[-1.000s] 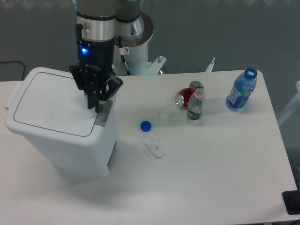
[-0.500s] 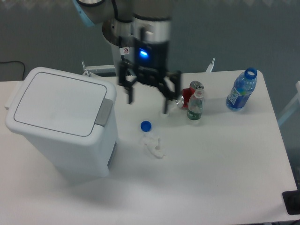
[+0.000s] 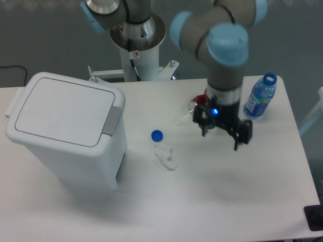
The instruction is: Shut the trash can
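Observation:
The trash can (image 3: 65,131) is a large white bin at the left of the table. Its flat lid (image 3: 63,110) lies down flat on the body, with the grey latch panel (image 3: 113,120) on its right edge. My gripper (image 3: 220,141) hangs over the right middle of the table, far from the can, with its two dark fingers spread apart and nothing between them. It covers the small green bottle and most of the red can behind it.
A blue bottle cap (image 3: 157,134) and a crumpled white scrap (image 3: 166,157) lie right of the can. A blue capped water bottle (image 3: 260,97) stands at the far right. A red can (image 3: 198,105) shows partly behind the gripper. The robot base (image 3: 137,38) stands at the back.
The gripper left the trash can's latch edge and swung right across the table, over the cap, to the small bottle and red can. Its fingers opened wide. The lid stays down.

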Action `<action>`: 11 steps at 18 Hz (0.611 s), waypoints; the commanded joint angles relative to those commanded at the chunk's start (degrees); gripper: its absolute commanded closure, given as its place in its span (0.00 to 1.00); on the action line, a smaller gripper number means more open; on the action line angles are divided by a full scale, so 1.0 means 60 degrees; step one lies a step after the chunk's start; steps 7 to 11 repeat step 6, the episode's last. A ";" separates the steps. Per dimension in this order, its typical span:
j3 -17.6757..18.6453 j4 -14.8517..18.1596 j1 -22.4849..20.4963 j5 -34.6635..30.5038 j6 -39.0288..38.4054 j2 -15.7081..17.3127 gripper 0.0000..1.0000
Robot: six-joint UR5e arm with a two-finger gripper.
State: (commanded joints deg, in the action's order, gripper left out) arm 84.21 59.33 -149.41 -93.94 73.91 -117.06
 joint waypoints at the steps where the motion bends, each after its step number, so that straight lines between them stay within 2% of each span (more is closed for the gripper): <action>1: -0.0132 -0.0014 0.0015 -0.0133 0.0016 -0.0206 0.00; 11: -0.0046 -0.0015 0.0044 -0.0120 0.0001 -0.0281 0.00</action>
